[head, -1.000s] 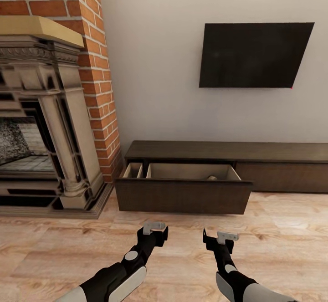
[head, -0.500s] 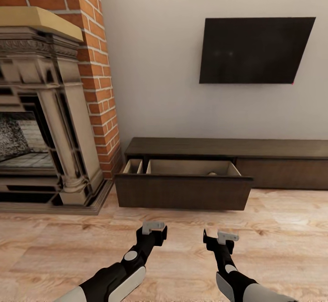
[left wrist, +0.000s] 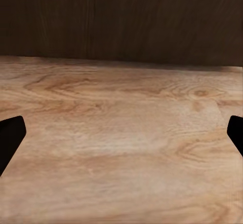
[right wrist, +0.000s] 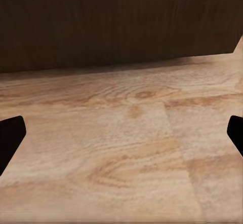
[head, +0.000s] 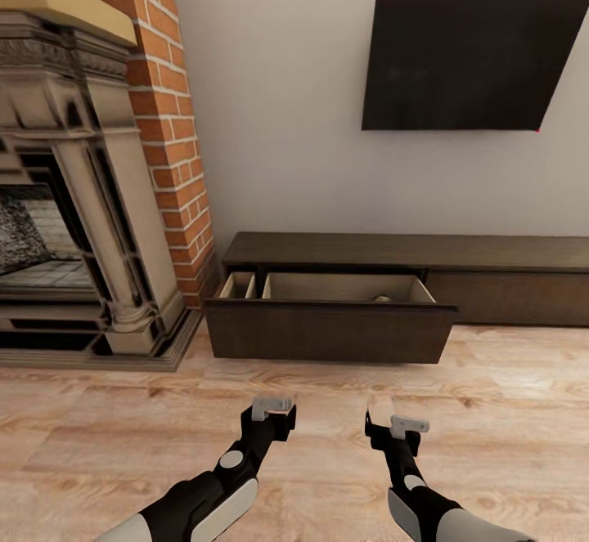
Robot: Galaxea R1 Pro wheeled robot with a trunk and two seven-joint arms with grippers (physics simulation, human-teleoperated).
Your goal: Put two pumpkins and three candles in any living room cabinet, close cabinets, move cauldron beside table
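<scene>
The cabinet (head: 409,249) is a long, low dark-brown unit against the white wall. Its left drawer (head: 327,342) stands pulled out, showing pale beige insides. A small tan lump, seemingly a candle (head: 381,297), peeks over the drawer front near the right end. My left gripper (head: 273,408) and right gripper (head: 397,425) hover low over the wood floor a short way before the drawer, both open and holding nothing. The drawer's dark front also appears in the left wrist view (left wrist: 121,21) and the right wrist view (right wrist: 116,21). The pumpkins, cauldron and table are out of view.
A stone-and-brick fireplace (head: 82,199) with a raised hearth step stands at the left, close to the drawer's left end. A dark flat screen (head: 470,64) hangs on the wall above the cabinet. Bare wood floor (head: 507,411) stretches in front and to the right.
The whole view has shifted: the cabinet and screen sit higher and look slightly larger, so the camera has moved closer. The arms keep the same pose and the drawer stays open.
</scene>
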